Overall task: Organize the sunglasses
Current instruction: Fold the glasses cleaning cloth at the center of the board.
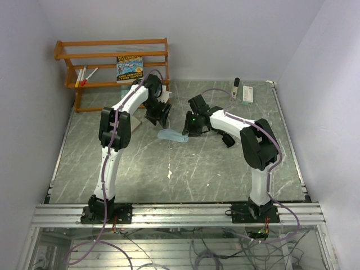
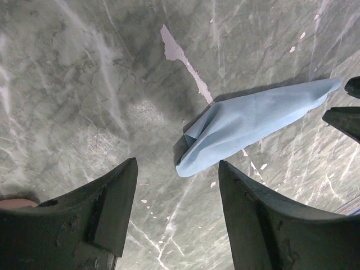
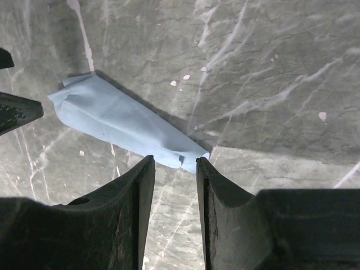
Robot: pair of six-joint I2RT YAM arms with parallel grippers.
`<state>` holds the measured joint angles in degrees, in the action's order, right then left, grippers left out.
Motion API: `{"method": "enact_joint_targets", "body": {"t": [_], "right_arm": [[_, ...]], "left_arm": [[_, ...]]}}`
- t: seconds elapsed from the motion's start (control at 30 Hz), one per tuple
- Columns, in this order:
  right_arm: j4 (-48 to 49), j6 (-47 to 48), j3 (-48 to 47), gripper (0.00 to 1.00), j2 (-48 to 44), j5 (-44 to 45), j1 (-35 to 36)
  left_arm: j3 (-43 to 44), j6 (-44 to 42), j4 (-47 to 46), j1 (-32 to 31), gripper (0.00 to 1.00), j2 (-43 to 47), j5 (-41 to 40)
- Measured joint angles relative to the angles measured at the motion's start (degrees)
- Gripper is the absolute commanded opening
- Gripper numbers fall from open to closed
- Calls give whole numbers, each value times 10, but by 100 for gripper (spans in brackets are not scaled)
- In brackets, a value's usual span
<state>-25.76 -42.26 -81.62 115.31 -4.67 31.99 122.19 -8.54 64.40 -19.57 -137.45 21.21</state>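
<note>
A folded light-blue cloth lies flat on the marbled table between the two arms. My left gripper hovers over the cloth's left end, open, nothing between its fingers. My right gripper stands at the other end of the cloth, open, with the cloth's corner just beyond its fingertips and not pinched. Each wrist view shows the other gripper's fingertips at its edge. The sunglasses are not clearly in view; a dark object lies partly hidden beside the right arm.
A wooden shelf stands at the back left, holding a book and markers. A white box and a black pen lie at the back right. A beige flat item lies under the left arm.
</note>
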Motion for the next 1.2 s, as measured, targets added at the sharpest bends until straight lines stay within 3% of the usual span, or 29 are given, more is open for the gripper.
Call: {"method": "enact_joint_targets", "body": {"t": [0.53, 1.2], "right_arm": [[-23, 23, -31, 30, 10, -4, 9], [-29, 22, -23, 35, 33, -7, 14]], "left_arm": [[-7, 7, -7, 0, 63, 0, 1], [-7, 13, -7, 0, 60, 0, 16]]}}
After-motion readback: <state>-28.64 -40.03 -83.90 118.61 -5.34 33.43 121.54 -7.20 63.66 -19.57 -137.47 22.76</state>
